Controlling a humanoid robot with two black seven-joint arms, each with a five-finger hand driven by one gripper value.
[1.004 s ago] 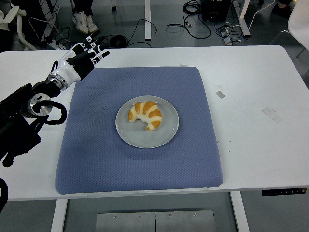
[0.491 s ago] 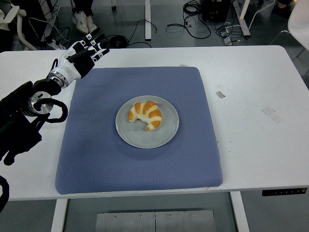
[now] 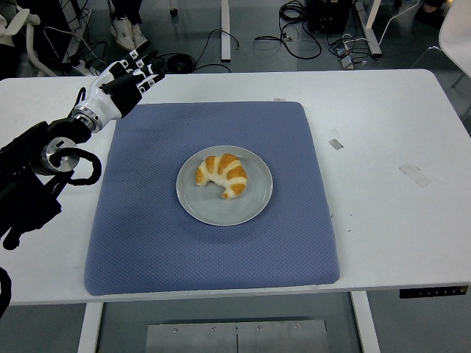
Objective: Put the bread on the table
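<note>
A golden croissant with white stripes (image 3: 221, 174) lies on a round grey plate (image 3: 254, 202) in the middle of a blue mat (image 3: 147, 235). My left hand (image 3: 126, 79) hovers over the mat's far left corner, well away from the plate, with its fingers spread and nothing in it. The black left arm (image 3: 33, 173) comes in from the left edge. No right arm shows.
The white table (image 3: 397, 132) extends right of the mat, with small bits of tape (image 3: 414, 173) on it. Beyond the far edge are floor cables and a person's shoes (image 3: 129, 33).
My left hand has drifted slightly up and to the left, away from the plate. The croissant and plate have not moved.
</note>
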